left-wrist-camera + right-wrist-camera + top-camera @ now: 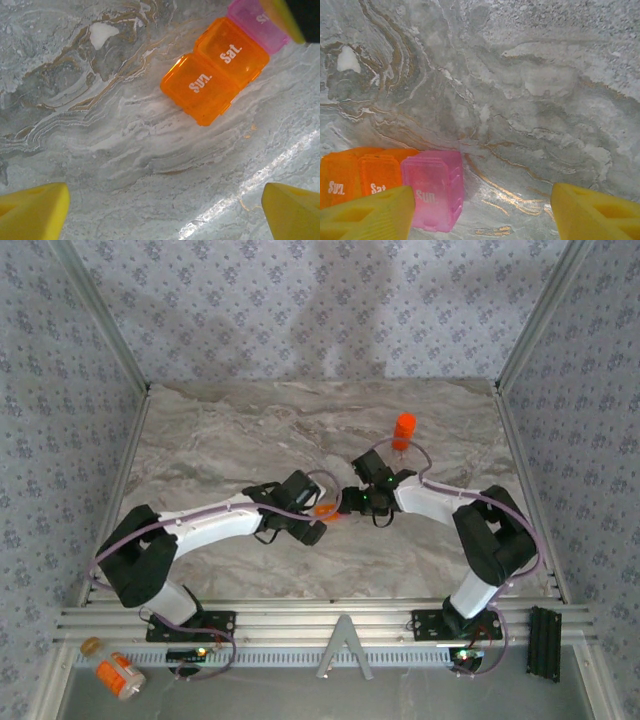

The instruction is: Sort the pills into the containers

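**Both hands open over the pill box, bottle standing apart**

You had two arms reaching in toward the middle of the marbled tabletop (pixel 220 430), and one small pill box (pixel 325 510) lay flat there between their two hands. In the left wrist view you could count three compartments on that box: two orange ones, lettered "Sun." and "Sat.", and one pink one (pixel 252 20) at the far end. The right wrist view gave the same count, with the pink compartment nearest the camera and also lettered "Sun." All three lids looked closed.

Your left hand (pixel 162 215) was spread wide, its two yellow fingers (pixel 32 210) at the lower corners of its own view, with only bare marble between them. It held nothing, and the box lay ahead of it, clear of both fingers.

Your right hand (pixel 480 215) was partly open and gripped nothing. The pink end of the box sat just inside one of its fingers (pixel 367 215); whether that finger touched the box, you could not tell from these views. One yellow tip of this hand showed over the pink end in the left wrist view.

One orange pill bottle (pixel 403 430) with an orange cap stood upright farther back on the tabletop, beyond the right hand and apart from the box.

One more orange bottle, the labelled bottle (pixel 118 675), lay on its side on the metal ledge (pixel 300 695) by the left arm's base.
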Controlling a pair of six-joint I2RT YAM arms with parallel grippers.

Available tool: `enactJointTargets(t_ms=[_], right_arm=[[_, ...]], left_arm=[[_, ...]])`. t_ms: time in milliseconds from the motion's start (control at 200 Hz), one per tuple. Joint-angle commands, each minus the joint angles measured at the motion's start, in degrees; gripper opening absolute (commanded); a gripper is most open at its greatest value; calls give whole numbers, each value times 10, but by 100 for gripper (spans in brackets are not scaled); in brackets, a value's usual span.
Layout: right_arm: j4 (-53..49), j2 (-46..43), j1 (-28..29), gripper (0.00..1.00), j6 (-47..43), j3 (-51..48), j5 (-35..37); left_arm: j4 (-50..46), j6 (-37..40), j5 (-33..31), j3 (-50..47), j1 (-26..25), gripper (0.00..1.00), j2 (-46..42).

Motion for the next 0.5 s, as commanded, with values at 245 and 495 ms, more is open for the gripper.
enactJointTargets(t_ms=[245,495], right_arm=[[-9,31,6,73,10,17,27],[-8,37,7,73,9,18,26]], left_arm=[[42,22,-9,-7,-2,98,20],[63,16,12,-22,-2,99,20]])
